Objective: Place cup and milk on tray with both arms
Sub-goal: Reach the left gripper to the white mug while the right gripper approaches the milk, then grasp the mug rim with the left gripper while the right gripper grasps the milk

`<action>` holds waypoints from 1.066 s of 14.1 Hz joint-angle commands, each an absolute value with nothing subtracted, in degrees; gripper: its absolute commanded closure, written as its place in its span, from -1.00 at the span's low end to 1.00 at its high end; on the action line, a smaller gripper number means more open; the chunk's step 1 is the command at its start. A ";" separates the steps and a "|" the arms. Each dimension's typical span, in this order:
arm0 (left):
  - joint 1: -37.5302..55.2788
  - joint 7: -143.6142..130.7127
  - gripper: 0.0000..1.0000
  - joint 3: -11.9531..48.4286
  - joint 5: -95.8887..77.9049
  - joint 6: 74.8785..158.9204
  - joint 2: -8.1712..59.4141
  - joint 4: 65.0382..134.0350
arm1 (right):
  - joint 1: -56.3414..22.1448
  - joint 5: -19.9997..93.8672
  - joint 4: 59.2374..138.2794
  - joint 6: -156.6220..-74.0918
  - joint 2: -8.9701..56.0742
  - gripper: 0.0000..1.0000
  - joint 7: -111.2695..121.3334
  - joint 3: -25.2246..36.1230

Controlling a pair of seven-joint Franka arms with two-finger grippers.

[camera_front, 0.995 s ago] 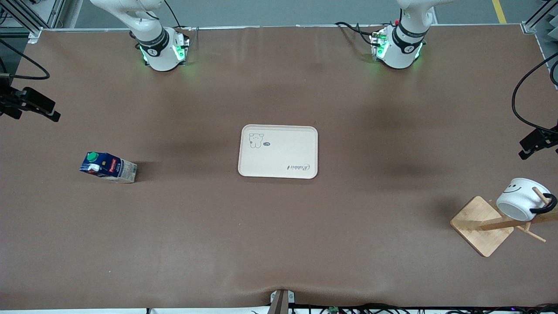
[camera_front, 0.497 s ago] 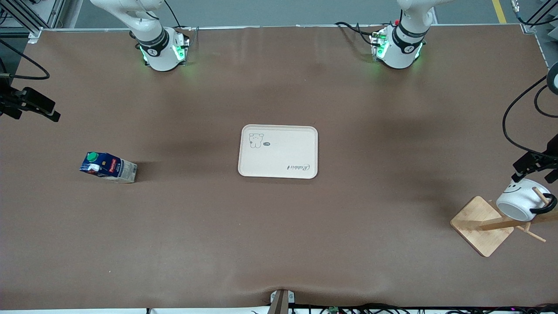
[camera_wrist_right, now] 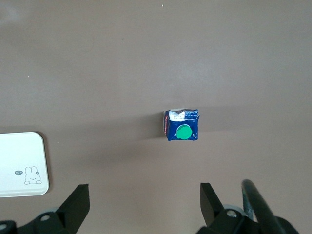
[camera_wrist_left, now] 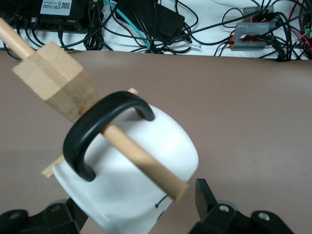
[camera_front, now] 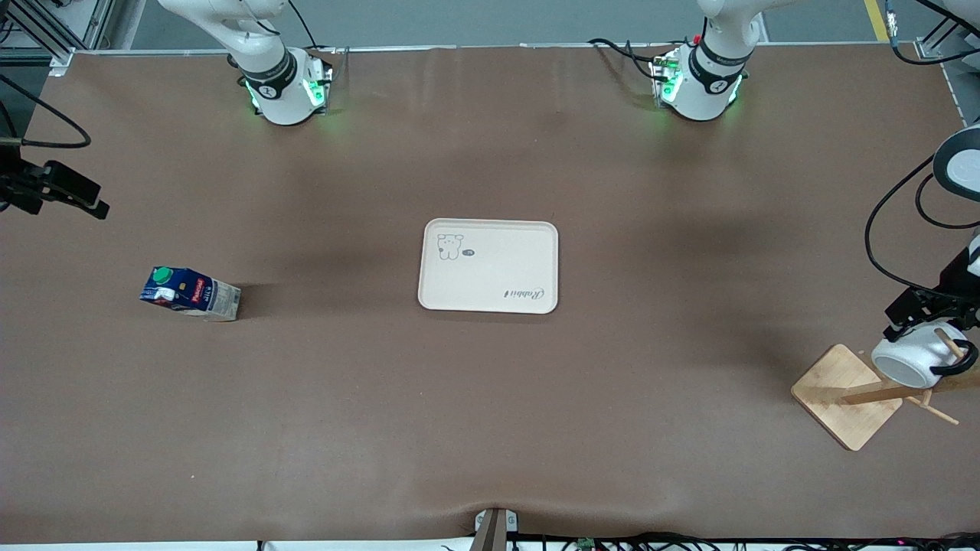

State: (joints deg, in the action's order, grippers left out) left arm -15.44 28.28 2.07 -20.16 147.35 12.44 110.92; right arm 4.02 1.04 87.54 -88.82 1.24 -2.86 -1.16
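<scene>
The cream tray (camera_front: 488, 266) lies at the table's middle; its corner shows in the right wrist view (camera_wrist_right: 22, 163). The dark-blue milk (camera_front: 190, 293) stands toward the right arm's end, green cap up, and shows from above in the right wrist view (camera_wrist_right: 181, 125). The white cup (camera_front: 911, 361) hangs by its black handle (camera_wrist_left: 92, 136) on a wooden peg (camera_wrist_left: 141, 158) of the rack. My left gripper (camera_front: 922, 310) is open, its fingers on either side of the cup (camera_wrist_left: 146, 165), one finger (camera_wrist_left: 204, 195) apart from it. My right gripper (camera_wrist_right: 145, 195) is open and empty, high over the table.
The wooden rack stands on a square base (camera_front: 846, 394) near the left arm's end of the table, nearer the front camera than the tray. Its post (camera_wrist_left: 53, 80) is beside the cup. Cables and power boxes (camera_wrist_left: 253, 34) lie off the table edge.
My left gripper has come down from above onto the cup and now straddles it. The right gripper has shifted only slightly. Milk, tray and cup have not moved.
</scene>
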 commanded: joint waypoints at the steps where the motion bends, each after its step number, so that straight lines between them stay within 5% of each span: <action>1: -15.03 29.79 -0.47 2.29 -23.81 148.27 13.79 109.78 | 3.87 0.79 87.10 -89.03 3.07 -1.00 -2.46 -1.23; 8: -15.29 30.23 0.90 4.48 -24.08 148.01 13.54 109.69 | 3.87 0.88 87.10 -89.03 4.48 -1.00 -2.46 -1.32; 15: -15.29 30.94 1.00 7.12 -23.38 147.48 11.34 110.39 | 4.13 1.32 87.01 -87.89 10.72 -1.00 -2.63 -1.23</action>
State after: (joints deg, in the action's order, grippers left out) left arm -15.10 29.26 5.78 -22.64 147.56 12.65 110.66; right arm 4.01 1.08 88.02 -89.09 10.75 -2.85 -1.29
